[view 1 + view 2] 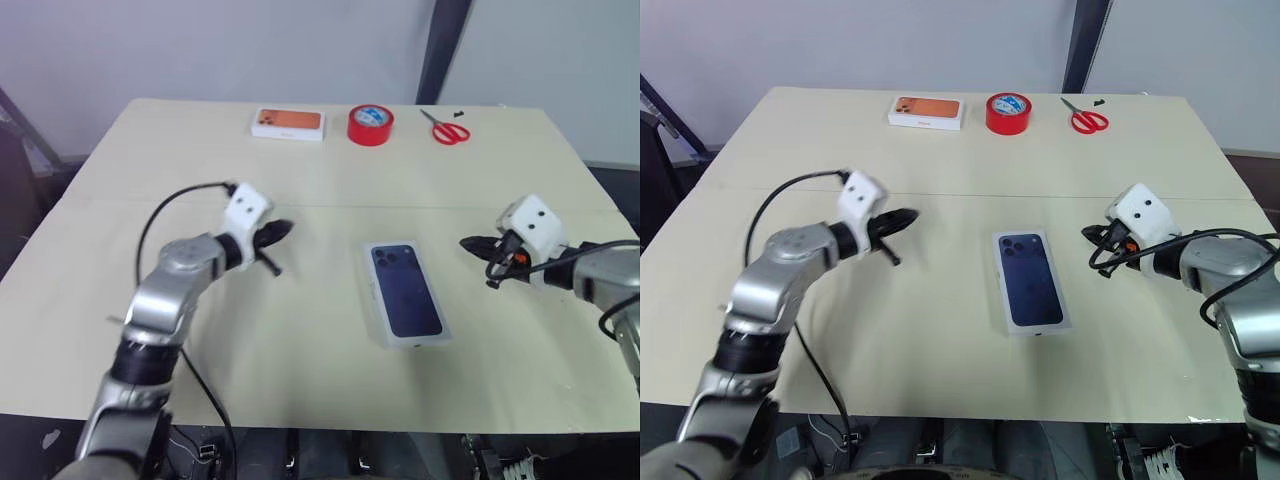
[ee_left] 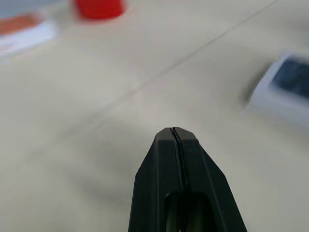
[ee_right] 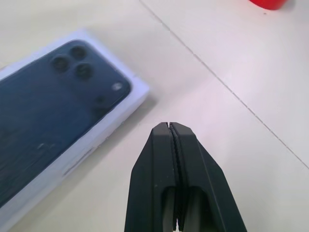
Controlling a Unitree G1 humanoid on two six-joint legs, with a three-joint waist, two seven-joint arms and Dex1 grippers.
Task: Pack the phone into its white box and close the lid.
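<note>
The lid [image 1: 405, 290], white with a dark blue phone printed on its top, lies flat in the middle of the table, its camera end toward the far side. It covers the white box, and the phone is hidden. My left gripper [image 1: 283, 229] hovers to the lid's left, a good gap away, shut and empty, as the left wrist view shows by its fingertips [image 2: 173, 131]. On the lid's right my right gripper [image 1: 468, 242] points toward it, also shut and empty, with the lid [image 3: 53, 106] just ahead of its closed fingers [image 3: 169, 126].
Along the far edge of the table [image 1: 130, 330] sit a white box picturing an orange phone [image 1: 289, 123], a red tape roll [image 1: 370, 124] and red scissors [image 1: 448, 128]. A dark post [image 1: 444, 45] stands behind the table.
</note>
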